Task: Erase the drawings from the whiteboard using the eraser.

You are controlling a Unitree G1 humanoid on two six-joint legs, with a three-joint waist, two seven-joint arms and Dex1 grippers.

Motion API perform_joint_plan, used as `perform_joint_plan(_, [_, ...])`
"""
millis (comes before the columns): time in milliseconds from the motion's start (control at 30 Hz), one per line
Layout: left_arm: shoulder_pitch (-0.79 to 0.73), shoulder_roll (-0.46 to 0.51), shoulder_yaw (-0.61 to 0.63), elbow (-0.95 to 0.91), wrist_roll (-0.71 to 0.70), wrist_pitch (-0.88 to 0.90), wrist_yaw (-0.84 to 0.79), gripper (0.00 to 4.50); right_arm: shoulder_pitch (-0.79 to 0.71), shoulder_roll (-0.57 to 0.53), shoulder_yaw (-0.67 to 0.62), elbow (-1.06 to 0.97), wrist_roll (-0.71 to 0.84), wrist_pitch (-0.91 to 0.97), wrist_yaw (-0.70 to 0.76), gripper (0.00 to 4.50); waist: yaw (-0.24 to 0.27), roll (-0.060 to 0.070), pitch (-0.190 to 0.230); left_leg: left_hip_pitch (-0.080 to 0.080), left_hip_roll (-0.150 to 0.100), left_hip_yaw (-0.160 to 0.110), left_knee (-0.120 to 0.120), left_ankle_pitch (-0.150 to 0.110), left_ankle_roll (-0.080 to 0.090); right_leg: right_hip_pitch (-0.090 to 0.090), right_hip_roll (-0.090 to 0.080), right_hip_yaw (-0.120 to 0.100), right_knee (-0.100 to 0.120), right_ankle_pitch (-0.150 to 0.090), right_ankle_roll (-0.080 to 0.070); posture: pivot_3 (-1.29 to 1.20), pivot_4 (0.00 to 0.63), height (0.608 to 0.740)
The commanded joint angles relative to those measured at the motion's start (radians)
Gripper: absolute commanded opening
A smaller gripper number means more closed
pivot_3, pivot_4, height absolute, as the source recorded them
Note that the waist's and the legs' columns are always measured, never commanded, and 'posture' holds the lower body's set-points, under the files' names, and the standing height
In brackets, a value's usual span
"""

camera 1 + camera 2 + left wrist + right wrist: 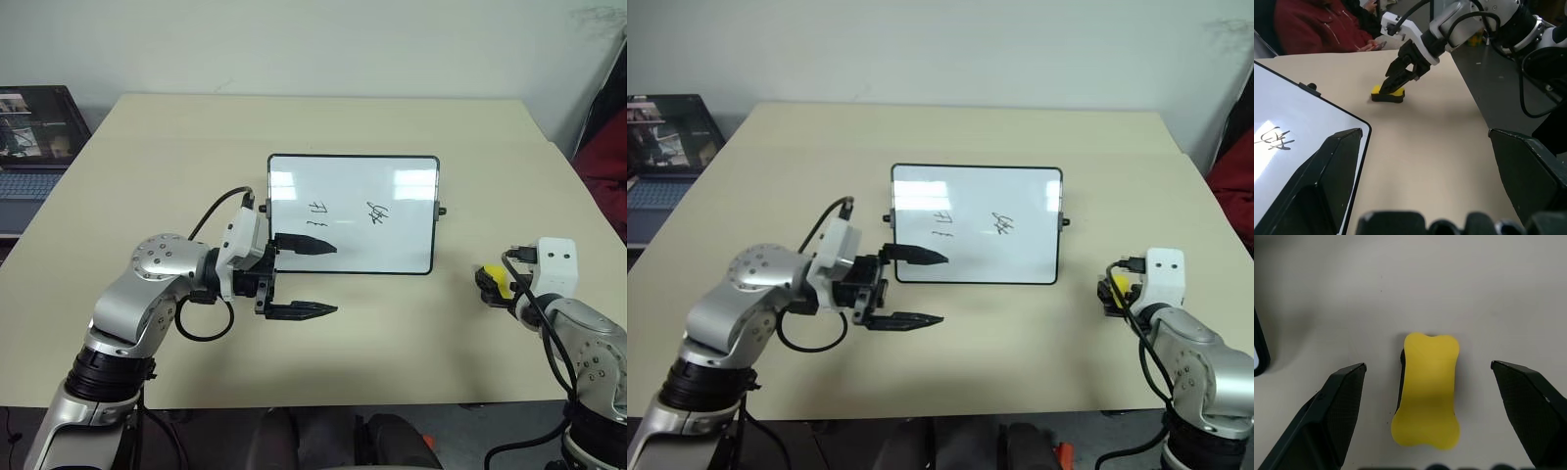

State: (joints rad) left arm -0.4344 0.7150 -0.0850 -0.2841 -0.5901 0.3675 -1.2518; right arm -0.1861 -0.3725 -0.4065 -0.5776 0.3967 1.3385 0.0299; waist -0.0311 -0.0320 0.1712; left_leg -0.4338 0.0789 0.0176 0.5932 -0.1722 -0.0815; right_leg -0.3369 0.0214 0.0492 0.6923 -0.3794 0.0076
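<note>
Here the small bone-shaped yellow eraser (1426, 390) with its dark base lies flat on the beige table (176, 147), beside the black-framed glossy whiteboard (392, 230). The right gripper (1427, 406) hangs spread wide, straddling it, holding nothing. The left gripper (306, 277) gapes empty too. Likely light and rigid, it is best pinched across its narrow waist.

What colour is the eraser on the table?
The eraser is bright yellow with a dark base; it shows best in the right wrist view.
</note>
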Motion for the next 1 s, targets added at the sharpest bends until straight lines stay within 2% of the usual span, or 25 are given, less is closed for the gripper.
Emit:
perform_joint_plan(33, [-0.012,-0.007,0.002,-0.043,-0.001,-0.002,0.007,4.5,-0.023,-0.02,0.001,0.012,-0.017,-0.037,0.015,4.48,0.0,0.0,0.0,0.0,0.0,0.0,0.0,0.0,0.0,0.0,0.0,0.0,0.0,0.0,0.0,0.0,0.15,0.74])
perform_joint_plan(500, [-0.022,-0.012,0.004,-0.038,-0.003,0.011,0.022,4.5,-0.024,-0.009,0.025,0.081,-0.053,-0.099,0.039,4.48,0.0,0.0,0.0,0.0,0.0,0.0,0.001,0.0,0.0,0.0,0.0,0.0,0.002,0.0,0.0,0.0,0.15,0.74])
perform_joint_plan(633, [-0.029,-0.012,0.007,-0.034,-0.003,0.015,0.023,4.5,-0.02,-0.011,0.044,0.104,-0.065,-0.121,0.049,3.56,0.0,0.0,0.0,0.0,0.0,0.0,0.001,0.0,0.0,0.0,0.0,0.0,0.002,0.0,0.0,0.0,0.15,0.74])
perform_joint_plan(800, [-0.023,-0.011,0.009,-0.04,-0.005,0.018,0.027,4.5,-0.029,-0.007,0.05,0.131,-0.075,-0.14,0.053,1.68,0.0,0.0,0.0,0.001,0.0,0.0,0.001,0.0,0.0,0.0,0.0,0.0,0.003,0.0,0.0,0.0,0.15,0.74])
perform_joint_plan(867, [-0.021,-0.011,0.008,-0.042,-0.004,0.019,0.029,4.5,-0.033,-0.003,0.052,0.14,-0.075,-0.145,0.052,1.08,0.0,0.0,0.0,0.001,0.0,0.0,0.002,0.0,0.0,0.0,0.0,0.0,0.003,0.0,0.0,0.0,0.15,0.74])
perform_joint_plan(1000, [-0.015,-0.014,0.007,-0.043,-0.003,0.021,0.036,4.5,-0.039,0.001,0.052,0.149,-0.075,-0.15,0.051,1.04,0.0,0.0,0.0,0.001,0.0,0.0,0.002,0.0,0.0,0.0,0.0,0.0,0.004,0.0,0.0,0.0,0.15,0.74])
